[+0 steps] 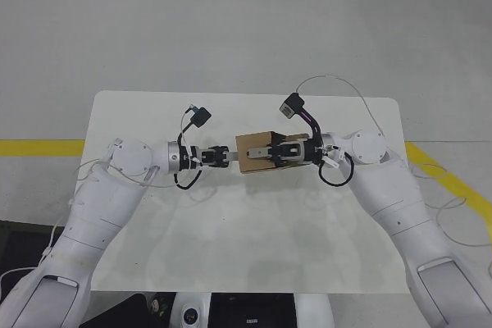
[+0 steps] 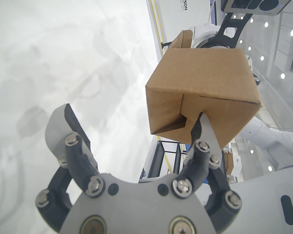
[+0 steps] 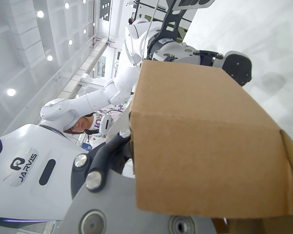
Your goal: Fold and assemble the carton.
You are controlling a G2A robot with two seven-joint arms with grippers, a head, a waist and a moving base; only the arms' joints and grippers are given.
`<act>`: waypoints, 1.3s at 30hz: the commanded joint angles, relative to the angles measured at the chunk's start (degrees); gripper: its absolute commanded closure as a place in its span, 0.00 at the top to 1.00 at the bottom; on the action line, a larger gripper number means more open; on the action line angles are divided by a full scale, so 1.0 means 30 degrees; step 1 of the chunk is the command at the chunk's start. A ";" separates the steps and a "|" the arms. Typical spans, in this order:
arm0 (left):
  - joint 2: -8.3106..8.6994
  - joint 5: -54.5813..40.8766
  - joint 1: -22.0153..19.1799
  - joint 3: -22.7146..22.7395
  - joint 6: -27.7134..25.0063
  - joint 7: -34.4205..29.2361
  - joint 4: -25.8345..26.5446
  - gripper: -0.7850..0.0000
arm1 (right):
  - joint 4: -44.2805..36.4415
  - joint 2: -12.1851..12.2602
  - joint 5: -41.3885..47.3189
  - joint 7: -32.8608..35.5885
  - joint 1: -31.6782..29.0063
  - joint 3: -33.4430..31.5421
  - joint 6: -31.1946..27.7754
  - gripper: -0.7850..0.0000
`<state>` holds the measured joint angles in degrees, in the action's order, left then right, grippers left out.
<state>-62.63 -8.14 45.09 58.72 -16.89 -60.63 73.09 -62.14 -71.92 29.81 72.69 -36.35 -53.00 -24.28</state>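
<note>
A brown carton [image 1: 252, 153] is held above the middle of the white table [image 1: 230, 246], one end facing each arm. My right gripper [image 1: 265, 152] is shut on the carton [image 3: 205, 142]; one finger [image 3: 120, 124] lies along its side wall, and the other is hidden. A loose flap [image 1: 280, 138] stands up at that end. My left gripper [image 2: 134, 113] is open at the other end of the carton [image 2: 200, 93], where the flaps are folded in. One fingertip [image 2: 202, 120] touches the flap seam, and the other finger [image 2: 70, 120] hangs free beside the box.
Both arms meet over the table's far half. Bare table surface lies nearer the robot and to both sides. A yellow floor stripe [image 1: 33, 148] runs past the table's left edge, and loose cables [image 1: 344, 86] arch over the right wrist.
</note>
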 commanded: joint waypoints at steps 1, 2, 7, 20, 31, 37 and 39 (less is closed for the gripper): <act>-0.0036 -0.0031 -0.0108 -0.0085 -0.0063 0.0007 -0.0117 1.00 | 0.0026 -0.0015 0.0006 0.0027 0.0011 -0.0003 -0.0001 0.00; -0.0048 -0.0034 -0.0138 -0.0109 -0.0096 0.0016 -0.0166 1.00 | 0.0040 -0.0020 0.0004 0.0036 0.0014 -0.0009 -0.0006 0.00; -0.0082 -0.0138 -0.0218 -0.0165 -0.0132 -0.0031 -0.0334 1.00 | 0.0138 -0.0050 -0.0025 0.0079 0.0004 -0.0015 -0.0008 0.00; 0.0231 0.0446 0.0182 0.0757 -0.0454 -0.0134 -0.0349 1.00 | 0.1434 -0.0100 -0.0939 -0.0076 -0.0074 0.0230 0.0859 0.00; 0.0979 0.3519 0.1186 0.2723 -0.1974 0.0443 0.1809 1.00 | 0.3505 -0.0554 -0.1412 -0.2019 -0.0674 0.1186 0.1437 0.00; 0.1278 0.5268 0.1977 0.3081 -0.2690 0.0211 0.2896 1.00 | 0.4240 -0.0743 -0.1567 -0.2122 -0.0472 0.1401 0.1524 1.00; 0.1360 0.5830 0.2195 0.3138 -0.2779 0.0139 0.3101 1.00 | 0.4399 -0.0753 -0.1327 -0.1691 -0.0479 0.1369 0.1881 1.00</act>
<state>-58.70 8.28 51.27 68.04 -25.11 -60.12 82.08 -49.21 -74.17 25.29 66.71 -37.75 -48.82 -19.37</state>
